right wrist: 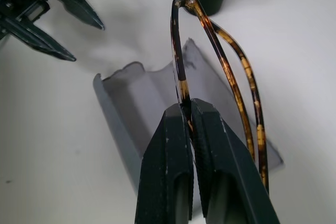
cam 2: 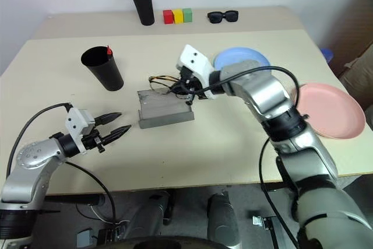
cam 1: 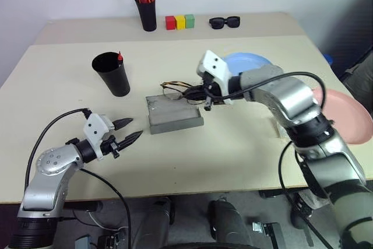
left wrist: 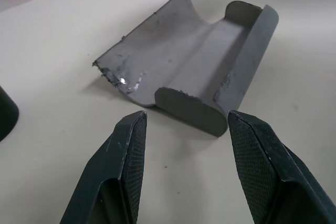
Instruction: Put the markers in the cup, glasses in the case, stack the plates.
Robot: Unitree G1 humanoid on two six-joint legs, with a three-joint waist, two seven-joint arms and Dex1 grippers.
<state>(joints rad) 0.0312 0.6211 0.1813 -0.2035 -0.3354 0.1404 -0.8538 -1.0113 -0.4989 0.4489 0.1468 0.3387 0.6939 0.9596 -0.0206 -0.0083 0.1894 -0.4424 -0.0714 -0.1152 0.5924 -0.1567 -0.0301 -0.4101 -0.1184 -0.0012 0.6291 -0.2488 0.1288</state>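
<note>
Nearest, over the front left of the tabletop (cam 1: pixel 245 161): left gripper (cam 1: pixel 129 131), fingers (left wrist: pixel 126 177) apart and empty, aimed at the open end of the case. Just beyond, mid-tabletop: grey case (cam 1: pixel 173 114), lid swung open and lying flat, nothing inside. Above its far edge: right gripper (cam 1: pixel 195 93), fingers (right wrist: pixel 173 171) pinched together on the frame of the glasses (cam 1: pixel 175 87), held clear of the case, tortoiseshell temples folded alongside. Left of the case, well apart: black cup (cam 1: pixel 111 74), upright, red-tipped marker (cam 1: pixel 119 56) poking above its rim; other marker cannot be told. Right of the case: blue plate (cam 2: pixel 242 59) partly behind the right arm; pink plate (cam 2: pixel 330 110) separate, at the right edge, unstacked. Far back: black pen holder (cam 1: pixel 146 13) with orange-capped pens, three coloured blocks (cam 1: pixel 179 22), black sunglasses (cam 1: pixel 225 22).
</note>
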